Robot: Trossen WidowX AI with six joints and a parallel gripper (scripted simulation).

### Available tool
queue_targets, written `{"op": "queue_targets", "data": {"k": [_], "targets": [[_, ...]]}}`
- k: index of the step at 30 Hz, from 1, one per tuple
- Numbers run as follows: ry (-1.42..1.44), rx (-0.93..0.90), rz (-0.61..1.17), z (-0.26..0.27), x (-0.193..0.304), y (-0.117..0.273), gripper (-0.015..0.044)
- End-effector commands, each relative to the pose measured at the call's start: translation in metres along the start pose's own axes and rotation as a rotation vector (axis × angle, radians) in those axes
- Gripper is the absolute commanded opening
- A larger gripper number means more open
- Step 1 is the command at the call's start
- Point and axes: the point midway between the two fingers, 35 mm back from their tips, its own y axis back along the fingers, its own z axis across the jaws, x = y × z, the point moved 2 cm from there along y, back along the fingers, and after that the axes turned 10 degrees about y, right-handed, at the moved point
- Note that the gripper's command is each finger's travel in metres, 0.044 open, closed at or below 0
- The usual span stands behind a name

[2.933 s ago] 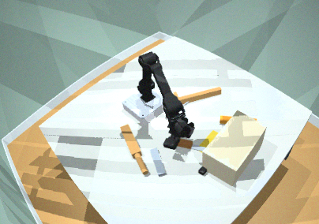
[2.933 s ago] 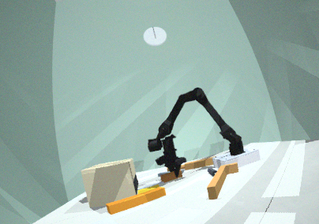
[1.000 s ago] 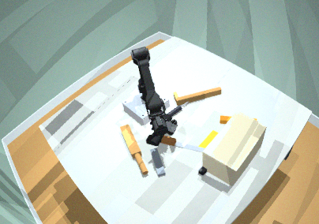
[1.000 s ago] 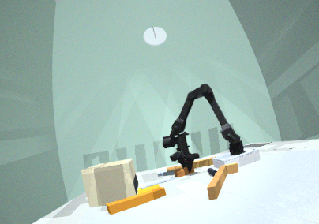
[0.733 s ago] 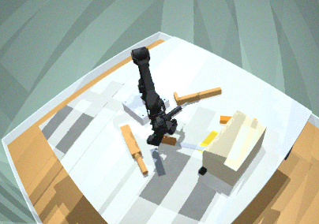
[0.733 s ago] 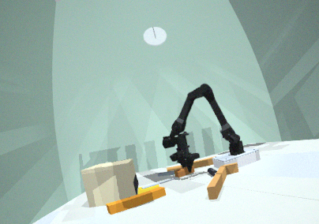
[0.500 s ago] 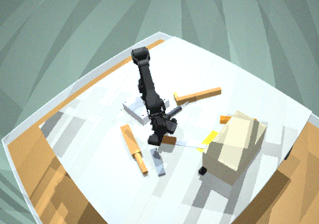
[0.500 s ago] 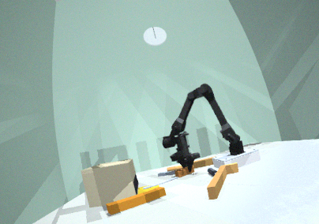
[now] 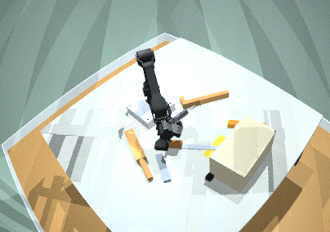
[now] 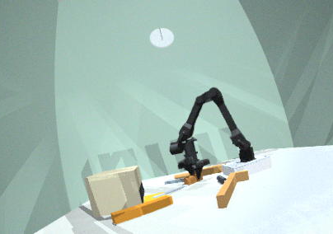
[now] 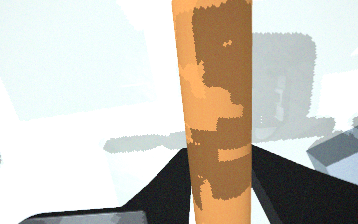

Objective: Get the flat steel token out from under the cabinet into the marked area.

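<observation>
My gripper (image 9: 170,143) (image 10: 197,176) (image 11: 214,152) is shut on the orange-brown handle (image 9: 176,144) (image 10: 189,180) (image 11: 220,100) of a tool with a long, thin pale blade (image 9: 196,146) (image 10: 174,189). The tool is low over the table; whether it touches the table is unclear. The blade points at the beige cabinet (image 9: 245,143) (image 10: 111,194) and crosses the yellow marked area (image 9: 219,140) (image 10: 149,199) in front of it. Whether its tip is under the cabinet is hidden. I cannot make out the steel token in any view.
An orange bar (image 9: 233,123) (image 10: 144,209) lies beside the cabinet. An L-shaped orange piece (image 9: 208,99) (image 10: 226,193) lies nearer the arm's base. A stepped orange stick (image 9: 135,145) and a grey-blue bar (image 9: 166,173) lie on the gripper's other side. A small black block (image 9: 209,176) is by the cabinet's corner.
</observation>
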Motion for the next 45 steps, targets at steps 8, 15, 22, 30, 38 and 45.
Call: {"op": "queue_targets", "data": {"k": [8, 15, 22, 30, 38, 45], "targets": [[0.027, 0.000, -0.003, 0.004, -0.007, 0.001, 0.0000], [0.036, 0.000, -0.004, 0.009, -0.013, 0.001, 0.0000], [0.042, 0.000, -0.004, 0.013, -0.019, 0.001, 0.0000], [0.047, -0.001, -0.005, 0.019, -0.027, 0.001, 0.0000], [0.050, -0.001, -0.006, 0.024, -0.034, 0.001, 0.0000], [0.051, -0.002, -0.006, 0.029, -0.040, 0.001, 0.0000]]}}
